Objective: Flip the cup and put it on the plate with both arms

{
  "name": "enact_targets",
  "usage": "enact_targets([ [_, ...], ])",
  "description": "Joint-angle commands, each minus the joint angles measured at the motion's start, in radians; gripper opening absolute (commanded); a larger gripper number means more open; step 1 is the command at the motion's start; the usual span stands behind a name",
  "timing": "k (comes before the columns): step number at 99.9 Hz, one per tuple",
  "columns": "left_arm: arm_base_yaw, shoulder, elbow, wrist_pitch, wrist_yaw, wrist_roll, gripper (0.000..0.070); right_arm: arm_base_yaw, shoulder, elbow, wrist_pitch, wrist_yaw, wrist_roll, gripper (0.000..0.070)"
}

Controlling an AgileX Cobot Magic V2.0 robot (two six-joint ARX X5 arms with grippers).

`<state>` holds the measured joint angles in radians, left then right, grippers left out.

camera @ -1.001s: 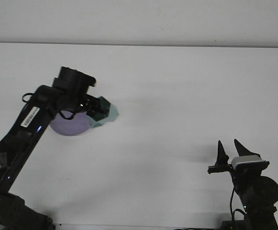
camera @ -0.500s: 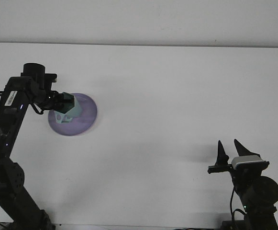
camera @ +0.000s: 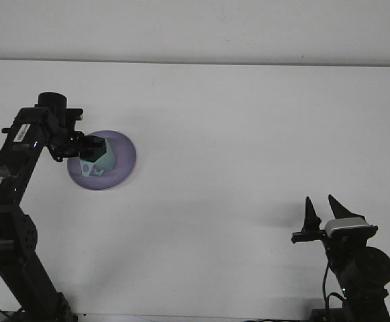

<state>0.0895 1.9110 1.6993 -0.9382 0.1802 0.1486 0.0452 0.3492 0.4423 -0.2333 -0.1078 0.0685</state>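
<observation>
White table (camera: 248, 134) fills nearly the whole frame, with a pale wall strip along the top edge. At the left of the frame the left tool (camera: 92, 149) is closed around the pale green cup (camera: 95, 161), holding it over the purple plate (camera: 121, 157); whether the cup's base already touches the plate cannot be made out. The cup looks like thin translucent plastic, so it is probably light, fairly stiff but easy to squash, and smooth enough to slip under a weak pinch. Its wall near the rim, where the tool has it, seems the sensible place to hold, since the faceted sides give flat contact. The plate also looks light and could slide if nudged.

At the lower right of the frame the right tool (camera: 321, 209) points upward, its two dark fingers spread apart with nothing between them, well away from the cup.

Much stays unclear: the dark left tool covers the cup's upper part, so which end is up is hard to tell, and the fingertips blend into the arm. The left arm's base is cut off at the bottom edge.
</observation>
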Motion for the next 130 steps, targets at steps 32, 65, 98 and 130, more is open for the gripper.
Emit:
enact_targets([
  [32,0.001,-0.077,0.113,-0.050,0.037,-0.008,0.0435,0.001,0.004,0.008,0.008,0.000,0.013,0.0348],
  [65,0.001,-0.432,0.114,-0.038,0.068,-0.051,0.0282,0.001,0.004,0.008,0.004,0.000,0.005,0.0348],
  [98,-0.002,-0.792,-0.103,0.085,0.062,-0.002,0.0014,0.001,0.004,0.008,0.008,0.003,-0.016,0.0000],
  [130,-0.003,-1.384,-1.011,0.807,0.048,-0.120,0.0014,0.001,0.003,0.008,0.028,0.005,-0.046,0.0000],
])
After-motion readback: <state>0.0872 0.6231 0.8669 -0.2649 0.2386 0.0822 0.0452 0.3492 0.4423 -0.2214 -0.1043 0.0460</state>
